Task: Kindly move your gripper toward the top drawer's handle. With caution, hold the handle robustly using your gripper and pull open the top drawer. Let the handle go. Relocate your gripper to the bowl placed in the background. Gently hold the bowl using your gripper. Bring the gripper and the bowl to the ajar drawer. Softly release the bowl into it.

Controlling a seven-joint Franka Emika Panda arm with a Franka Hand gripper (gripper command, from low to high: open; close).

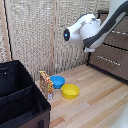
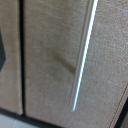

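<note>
The dark brown dresser (image 1: 114, 59) stands at the exterior view's right, with its drawer fronts shut. In the wrist view a drawer front (image 2: 45, 60) fills the picture, and its slim silver bar handle (image 2: 82, 55) runs across it close to the camera. The gripper (image 1: 89, 48) is at the end of the white arm, just in front of the dresser's upper drawers. A fingertip shows at the wrist view's left edge. The small blue bowl (image 1: 58, 81) sits on the wooden floor next to the yellow bowl (image 1: 70, 91), far from the gripper.
A black fabric box (image 1: 17, 95) fills the exterior view's lower left. A patterned carton (image 1: 46, 84) stands between it and the bowls. A woven screen (image 1: 40, 30) forms the back wall.
</note>
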